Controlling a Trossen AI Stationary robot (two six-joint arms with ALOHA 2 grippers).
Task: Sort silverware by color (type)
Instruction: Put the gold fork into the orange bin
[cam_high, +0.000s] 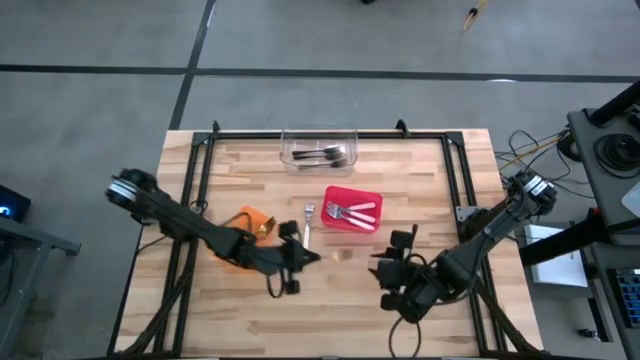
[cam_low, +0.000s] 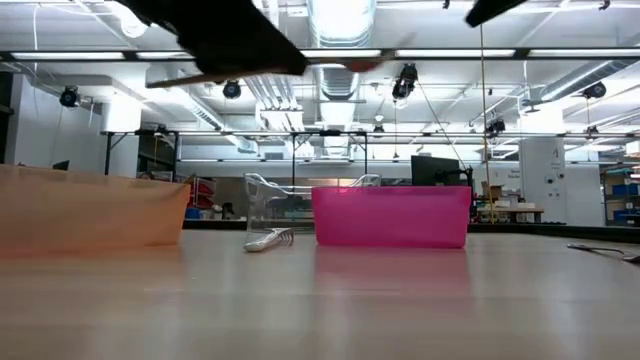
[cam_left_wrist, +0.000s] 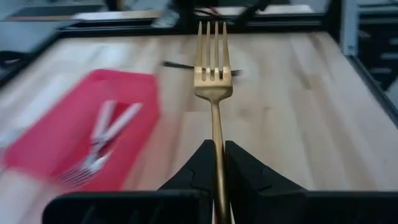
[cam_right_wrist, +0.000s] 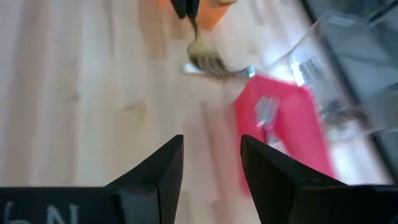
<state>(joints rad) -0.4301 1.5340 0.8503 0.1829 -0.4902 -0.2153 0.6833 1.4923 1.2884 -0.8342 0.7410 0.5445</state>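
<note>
Above mid-table, left gripper (cam_left_wrist: 217, 163) clamped on gold fork (cam_left_wrist: 213, 68).

Grey floor (cam_high: 330, 40) fills the upper frame around the wooden table (cam_high: 250, 170). Beyond it, ceiling lights (cam_low: 340, 20) glare over ducts (white, upper centre) and shelving (cam_low: 615, 195) at far right.

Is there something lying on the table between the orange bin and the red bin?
Yes. In the high view, one silver fork lies on the bare wood between the orange bin and the red bin, beside the red one.
</note>
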